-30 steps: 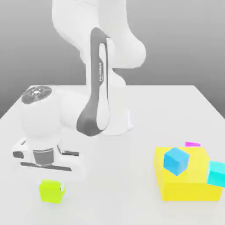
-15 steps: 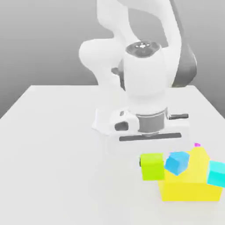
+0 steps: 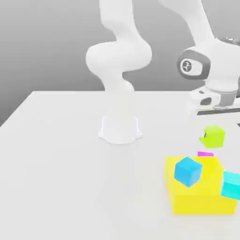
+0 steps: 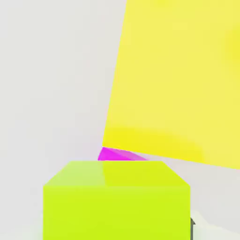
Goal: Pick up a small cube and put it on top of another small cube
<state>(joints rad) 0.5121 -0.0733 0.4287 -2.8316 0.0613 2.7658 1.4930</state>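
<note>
above the big yellow block (image 3: 197, 199), small lime cube (image 3: 214, 136)

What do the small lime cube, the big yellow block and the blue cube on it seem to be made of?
The small lime yellow-green cube looks like plain matte plastic or painted wood: flat colour, no grain, soft shading. The big yellow block looks the same, uniform and without gloss. The blue cube also shows flat, evenly shaded faces and no highlights. As simulator renders, the actual material stays open.

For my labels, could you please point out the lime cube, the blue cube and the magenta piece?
lime cube (image 3: 214, 136), exterior view, front face.
blue cube (image 3: 187, 171), exterior view, front face.
magenta piece (image 3: 205, 153), exterior view, top.
</note>
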